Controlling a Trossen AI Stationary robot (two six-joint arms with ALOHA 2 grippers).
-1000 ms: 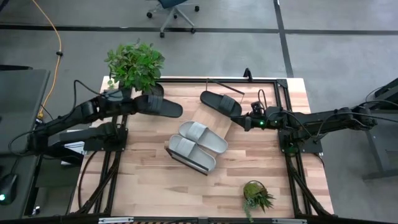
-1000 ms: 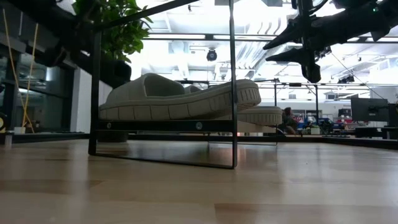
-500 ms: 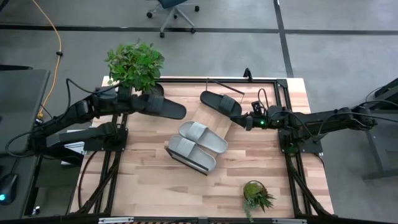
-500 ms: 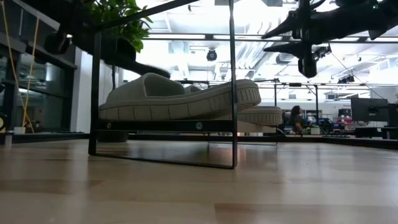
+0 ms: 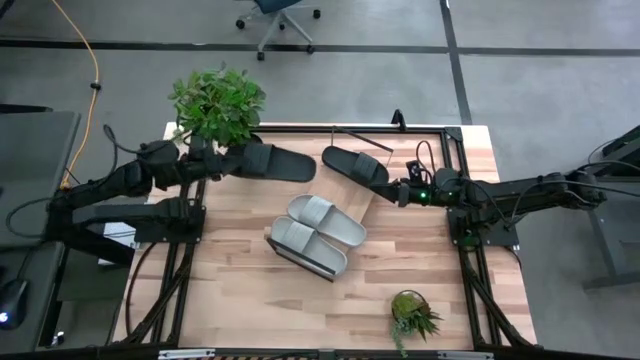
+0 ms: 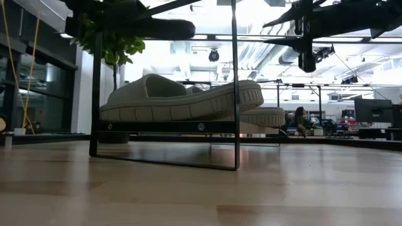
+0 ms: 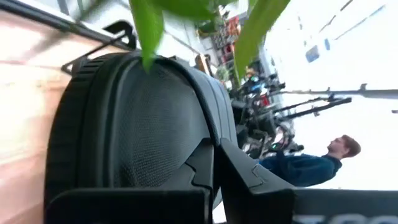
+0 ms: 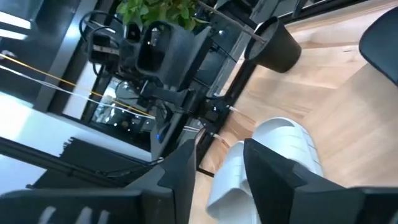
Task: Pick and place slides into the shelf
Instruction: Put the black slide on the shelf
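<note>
Your left gripper (image 5: 232, 161), upper left, was clamped on a black slide (image 5: 275, 162); right gripper (image 5: 393, 192) hovered, fingers apart.

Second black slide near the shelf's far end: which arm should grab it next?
Right. The right claw hovers right beside that black slide sandal, empty. The left claw is busy, holding the other black slide sandal aloft.

Left tool (image 5: 222, 164): tips hidden under held black slide (image 5: 272, 162). Shelf (image 5: 345, 190): board largely covered by grey-green slides (image 5: 318, 233).
</note>
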